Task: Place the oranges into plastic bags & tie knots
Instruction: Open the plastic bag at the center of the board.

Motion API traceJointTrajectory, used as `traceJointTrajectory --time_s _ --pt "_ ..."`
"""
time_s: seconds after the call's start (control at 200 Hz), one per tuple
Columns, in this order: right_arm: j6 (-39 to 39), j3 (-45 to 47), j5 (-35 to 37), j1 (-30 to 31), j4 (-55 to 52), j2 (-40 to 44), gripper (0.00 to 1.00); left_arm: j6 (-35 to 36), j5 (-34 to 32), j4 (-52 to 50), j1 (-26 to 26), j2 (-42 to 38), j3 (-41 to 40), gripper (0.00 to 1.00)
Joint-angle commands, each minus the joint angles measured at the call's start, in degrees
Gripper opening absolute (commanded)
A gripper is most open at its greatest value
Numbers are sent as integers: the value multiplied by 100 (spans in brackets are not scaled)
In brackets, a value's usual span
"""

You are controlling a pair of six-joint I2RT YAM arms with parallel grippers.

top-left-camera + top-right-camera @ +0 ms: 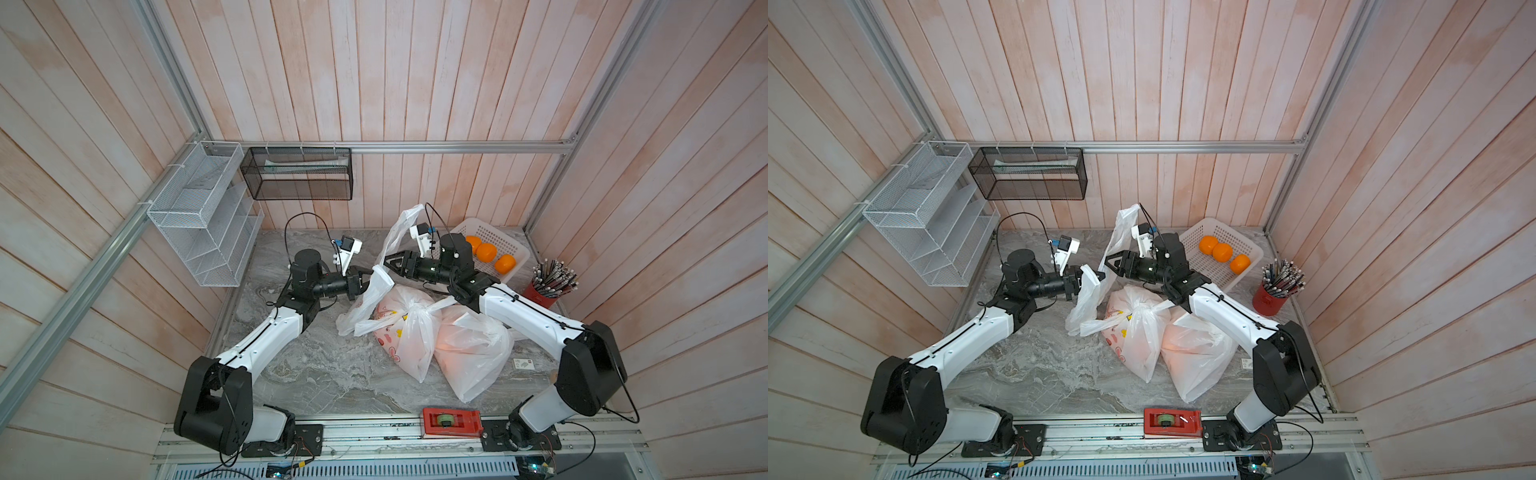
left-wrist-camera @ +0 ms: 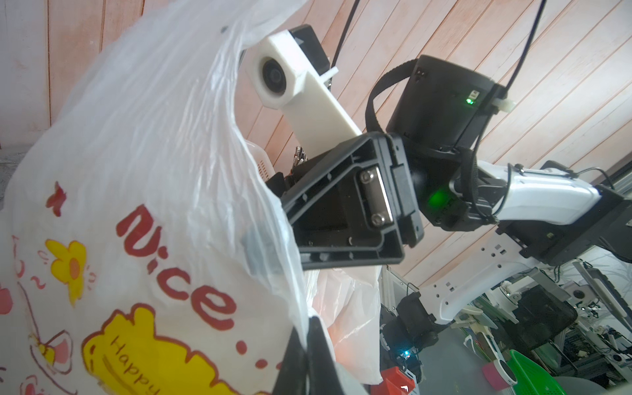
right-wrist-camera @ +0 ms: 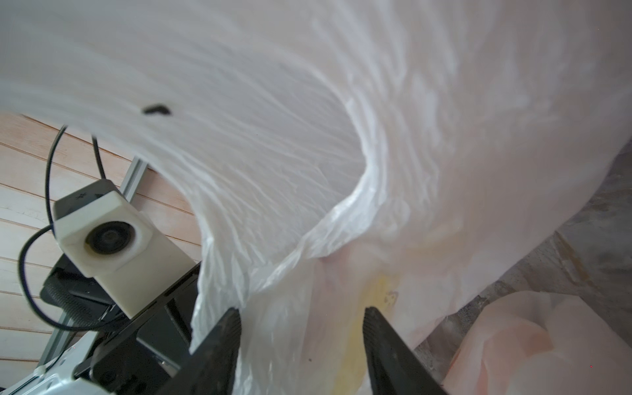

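Plastic bag, thin crinkled translucent film, in pinch of left gripper; right gripper spread at its edge.

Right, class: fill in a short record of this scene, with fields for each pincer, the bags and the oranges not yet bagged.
left pincer: shut on the raised bag's edge
right pincer: open, jaws either side of that bag's film
raised bag: printed, hanging between the arms, looks empty
filled bags: two, side by side on the table
oranges: three in the white basket
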State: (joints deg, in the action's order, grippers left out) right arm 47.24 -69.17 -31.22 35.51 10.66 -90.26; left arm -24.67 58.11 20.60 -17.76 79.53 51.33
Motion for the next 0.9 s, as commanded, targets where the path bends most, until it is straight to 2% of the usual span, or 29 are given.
traceJointTrajectory --time_s 0.0,0.105,0.2,0.31,0.48,0.58,0.75,0.895 --pt "57 -229 -159 82 167 -96 56 26 44 111 -25 65 201 0" --pt "113 -238 -293 114 173 -151 43 63 -56 64 -24 63 227 0" --pt "168 -216 -381 139 174 -152 25 59 -193 34 -26 63 239 0" --pt "148 -129 -267 135 120 -66 0 6 -283 49 -26 79 263 0" --pt "-134 -71 129 121 -278 116 0 -62 -710 -53 -26 19 286 7" --pt "-187 23 217 72 -347 188 0 -154 -930 -73 -14 -16 299 15" --pt "-156 140 207 37 -259 254 0 -302 -952 -41 -10 17 307 24" --pt "-154 140 146 44 -219 245 0 -410 -853 -22 -17 162 342 36"
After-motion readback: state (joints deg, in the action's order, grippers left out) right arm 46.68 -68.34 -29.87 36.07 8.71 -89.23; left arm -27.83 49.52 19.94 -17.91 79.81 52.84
